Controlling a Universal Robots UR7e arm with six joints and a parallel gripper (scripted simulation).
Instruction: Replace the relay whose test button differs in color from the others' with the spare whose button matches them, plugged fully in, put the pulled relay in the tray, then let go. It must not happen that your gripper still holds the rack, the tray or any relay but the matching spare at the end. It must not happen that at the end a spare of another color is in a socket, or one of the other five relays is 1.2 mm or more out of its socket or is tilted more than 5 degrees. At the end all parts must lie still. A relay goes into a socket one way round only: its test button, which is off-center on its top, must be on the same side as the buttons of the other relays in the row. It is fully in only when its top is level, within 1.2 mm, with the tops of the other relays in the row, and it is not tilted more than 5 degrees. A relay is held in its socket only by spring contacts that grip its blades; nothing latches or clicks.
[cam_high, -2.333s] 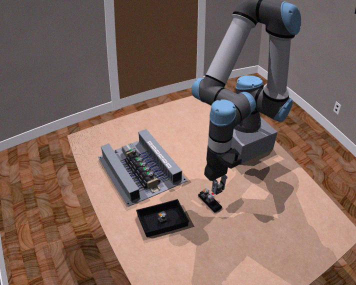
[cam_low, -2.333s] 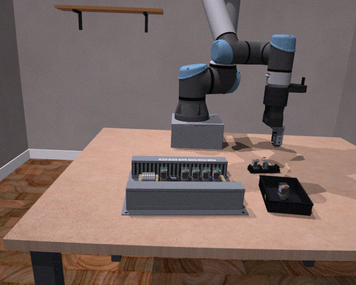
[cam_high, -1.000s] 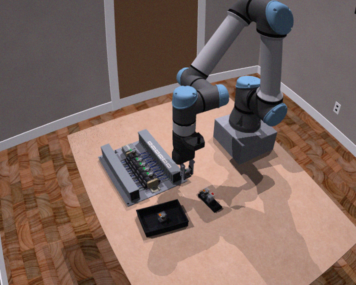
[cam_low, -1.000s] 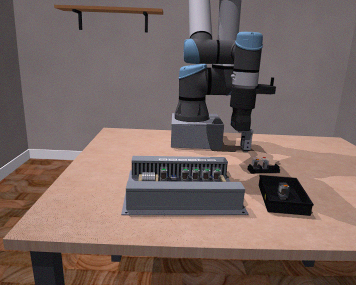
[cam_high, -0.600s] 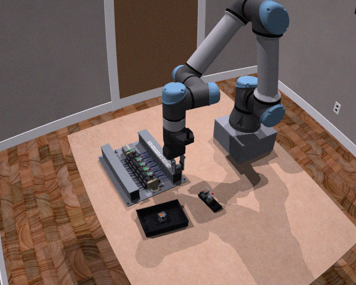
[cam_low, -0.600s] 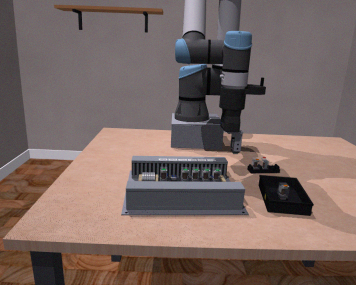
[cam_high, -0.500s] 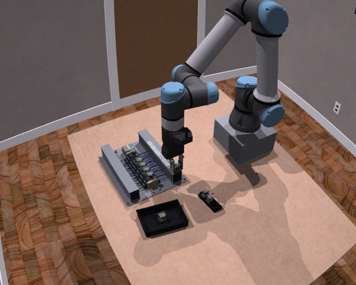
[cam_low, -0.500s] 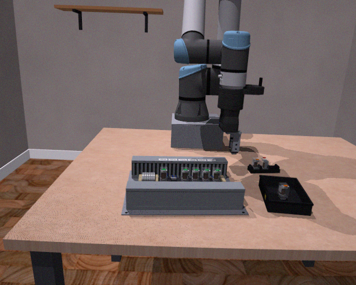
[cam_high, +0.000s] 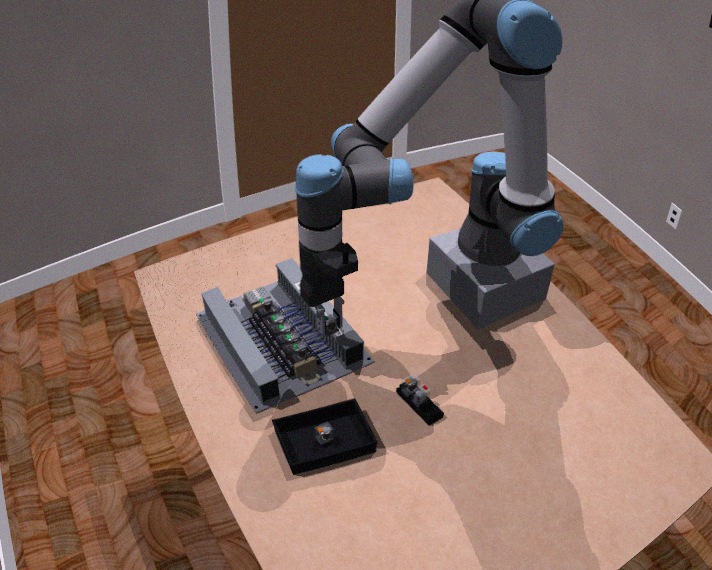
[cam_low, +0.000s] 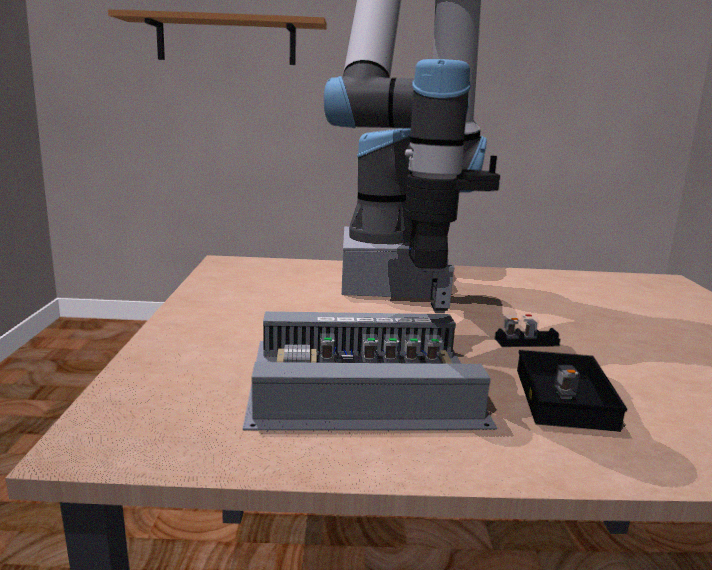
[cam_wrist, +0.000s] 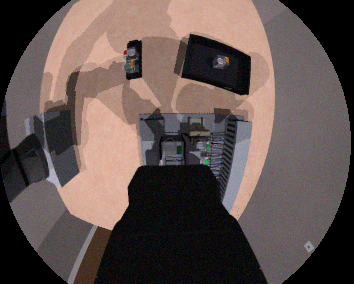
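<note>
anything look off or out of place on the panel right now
One gap: the relay row on the grey panel has an empty socket between green-button relays. That fits the swap, since the orange-button relay stands in the black tray and the tool carries a spare. Nothing looks tipped or damaged.
</note>
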